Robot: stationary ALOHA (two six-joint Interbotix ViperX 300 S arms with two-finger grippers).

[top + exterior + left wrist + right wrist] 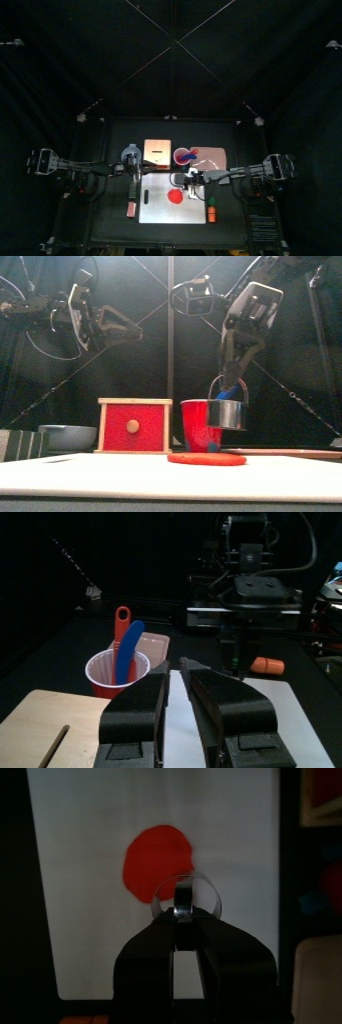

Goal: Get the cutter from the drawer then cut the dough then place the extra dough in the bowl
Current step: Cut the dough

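Right gripper (183, 916) is clamped on the cutter's (230, 414) wire handle. The metal ring hangs below my jaws, clear of the table, over the 1 o'clock side of the dough (207, 458). The dough lies flat near the middle of the board (120, 474), a red disc with nothing touching it. The cutter looks light and stiff to me, but that thin wire is a slippery, pivoting hold. The ring can swing or tilt under my jaws, so I judge a slow, straight descent is right, with the ring level and centred before it presses. The dough I take to be soft and a little sticky. It should give under the rim and may cling to the cutter on the lift. The outer scrap will likely sag or tear if pinched at one thin spot, so a hold across its full width seems safest. My left gripper (181, 670) hovers at about 10 o'clock of the board, jaws part open on nothing, near the box (135, 424), with the cup (118, 672) close by. The bowl (67, 436) sits at 9 o'clock of the box, well apart from the dough, so the scrap faces a long carry.
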